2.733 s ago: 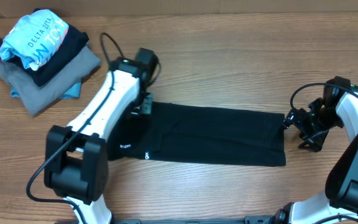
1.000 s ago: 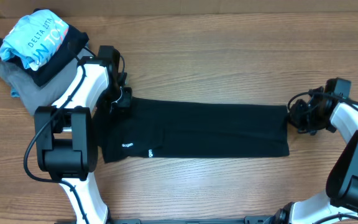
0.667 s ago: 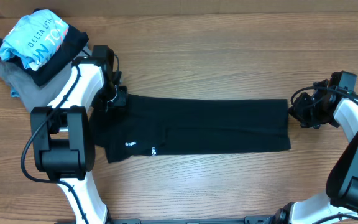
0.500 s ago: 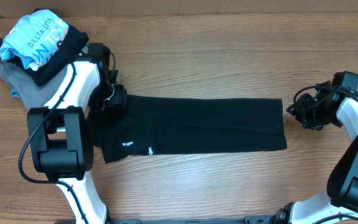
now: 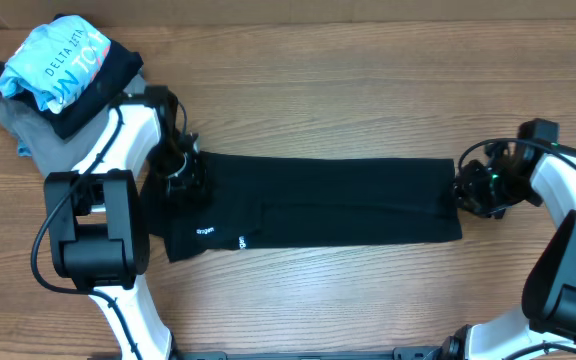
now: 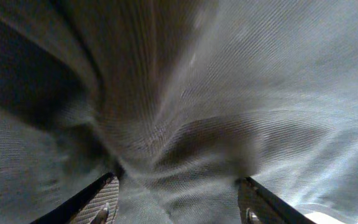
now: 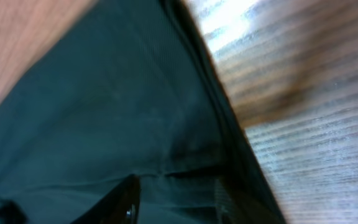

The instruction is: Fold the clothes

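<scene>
**Q:** Where does the black garment lie, and how does its long axis run?

**A:** Overhead view. The black garment (image 5: 348, 205) lies flat on the wooden table (image 5: 318, 100) as one long strip. Its long axis runs from the robot's left to its right and is almost level in the picture. The left end is the wider one. The white logo text (image 5: 201, 231) sits there, close to the hem nearest the robot. The right end is a short, straight edge.

**Q:** What is the state of the left gripper?

**A:** The left gripper (image 5: 181, 168) rests on the far left corner of the garment. Left wrist view: its fingers (image 6: 104, 202) stand spread, one at each lower side of the frame. Puckered fabric fills the space between them and the rest of the view.

**Q:** And the right gripper?

**A:** The right gripper (image 5: 465, 192) sits at the garment's right edge, about midway along it. Right wrist view: two dark fingertips show at the bottom of the frame, over cloth just inside the hem, with bare wood beyond. The view is blurred, so I cannot tell whether the tips pinch the fabric or merely stand over it.

**Q:** What else is on the table?

**A:** A pile of clothing lies at the far left corner. A light-blue printed shirt (image 5: 53, 60) is on top and a grey folded garment (image 5: 63, 140) is at the bottom.
</scene>
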